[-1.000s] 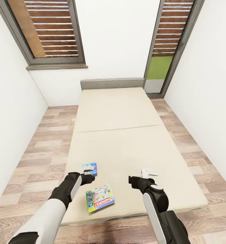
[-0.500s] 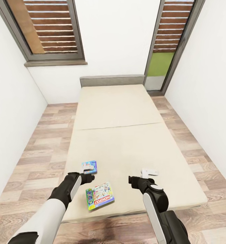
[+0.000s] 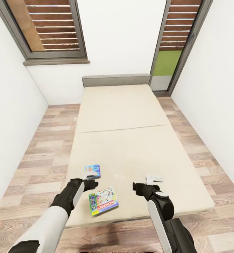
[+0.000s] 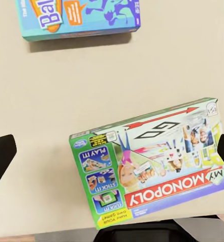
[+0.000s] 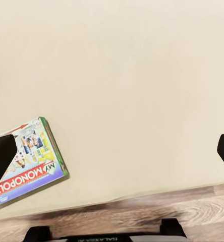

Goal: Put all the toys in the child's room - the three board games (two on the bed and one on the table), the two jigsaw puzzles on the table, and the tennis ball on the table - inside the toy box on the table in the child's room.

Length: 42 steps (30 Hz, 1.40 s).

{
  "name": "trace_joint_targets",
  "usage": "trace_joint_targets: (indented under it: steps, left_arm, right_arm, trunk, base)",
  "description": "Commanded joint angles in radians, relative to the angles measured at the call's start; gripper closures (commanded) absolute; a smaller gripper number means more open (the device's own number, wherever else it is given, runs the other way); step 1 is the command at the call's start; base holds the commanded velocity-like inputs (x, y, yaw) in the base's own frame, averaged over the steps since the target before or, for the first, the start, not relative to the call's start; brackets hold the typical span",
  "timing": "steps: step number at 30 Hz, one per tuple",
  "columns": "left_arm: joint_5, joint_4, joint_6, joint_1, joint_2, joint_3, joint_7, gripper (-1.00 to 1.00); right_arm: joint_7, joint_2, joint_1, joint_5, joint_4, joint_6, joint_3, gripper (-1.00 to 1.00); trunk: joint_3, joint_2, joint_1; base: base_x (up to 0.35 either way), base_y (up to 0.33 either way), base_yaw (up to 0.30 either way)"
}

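Your view has tipped down over the bed (image 3: 131, 140) | both board games (image 3: 103, 201) near its foot edge, bare mattress right | left gripper (image 3: 90, 183), right gripper (image 3: 155, 179): jaws spread.

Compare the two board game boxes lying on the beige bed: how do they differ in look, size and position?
The green-edged Monopoly box looks larger than the blue box with orange lettering. The Monopoly box has a pale cover with a red title band; the blue box is mostly blue and purple. The Monopoly box lies nearer the foot edge of the beige mattress, skewed to it; the blue box lies farther in, squarer to it. Both lie flat, cover up, apart from each other, ungripped.
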<state>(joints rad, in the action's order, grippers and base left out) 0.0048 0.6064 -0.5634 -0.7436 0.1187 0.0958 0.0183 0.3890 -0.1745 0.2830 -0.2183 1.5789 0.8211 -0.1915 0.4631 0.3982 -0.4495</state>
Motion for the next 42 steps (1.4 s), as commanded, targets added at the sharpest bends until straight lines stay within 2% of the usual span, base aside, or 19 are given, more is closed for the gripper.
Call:
trace_joint_targets:
  steps: [1, 7, 15, 24, 42]
  left_arm:
    - [0.001, 0.003, -0.006, 0.0, 0.003, 0.005, 0.002, -1.0]
    - [0.001, 0.054, -0.018, -0.008, 0.008, 0.004, 0.005, -1.0]
    - [-0.001, 0.109, -0.046, -0.055, 0.012, 0.003, 0.009, -1.0]
    - [-0.003, 0.119, -0.053, -0.074, 0.025, 0.001, 0.011, -1.0]
    - [-0.008, 0.121, -0.044, -0.077, 0.027, -0.002, 0.01, -1.0]
  right_arm:
    - [0.01, 0.0, 0.001, -0.011, 0.001, 0.003, -0.001, -1.0]
    - [0.011, 0.0, 0.001, -0.011, 0.001, 0.003, -0.002, -1.0]
    - [0.011, 0.0, 0.001, -0.011, 0.001, 0.002, -0.001, -1.0]
    - [0.011, 0.0, 0.001, -0.011, 0.001, 0.001, 0.0, -1.0]
    - [0.011, 0.0, 0.001, -0.011, 0.001, 0.0, -0.002, -1.0]
  trunk:
    - [0.003, 0.002, 0.0]
    - [0.013, 0.002, 0.0]
    - [0.026, 0.002, 0.0]
    - [0.041, 0.002, 0.0]
    - [0.07, 0.002, 0.0]
  base:
    - [0.0, 0.0, 0.0]
    - [0.0, 0.0, 0.0]
    - [0.0, 0.0, 0.0]
    - [0.0, 0.0, 0.0]
    - [0.0, 0.0, 0.0]
